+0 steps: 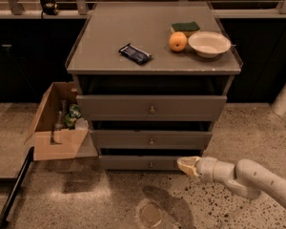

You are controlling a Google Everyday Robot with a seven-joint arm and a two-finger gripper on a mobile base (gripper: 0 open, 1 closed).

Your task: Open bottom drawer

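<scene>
**Gripper at the right end of the bottom drawer, contact unclear**

You have the gripper (185, 163) low near the floor, below the desk's front right corner. The arm (250, 178) comes in from the lower right. The tip overlaps the right end of the bottom drawer (128, 163) front. You can't tell whether it touches. Jaws: they're shut.

The bottom drawer is the lowest of three grey fronts under the desk (109, 37) front edge. Its small round knob (151, 164) is at centre, left of the gripper and apart from it. There's a dark gap between this front and the middle drawer (124, 140) above. The top drawer (114, 108) sits over that.

On the desk:
- The bowl (209, 44) is by the right edge.
- The orange (178, 41) is just beside the bowl, on its left.
- The green sponge (185, 27) is behind the orange, toward the back right corner.
- The dark snack bar (135, 54) is near the middle, left of the orange.

An open cardboard box (57, 144) sits on the floor off the desk's front left corner, with items inside.
</scene>
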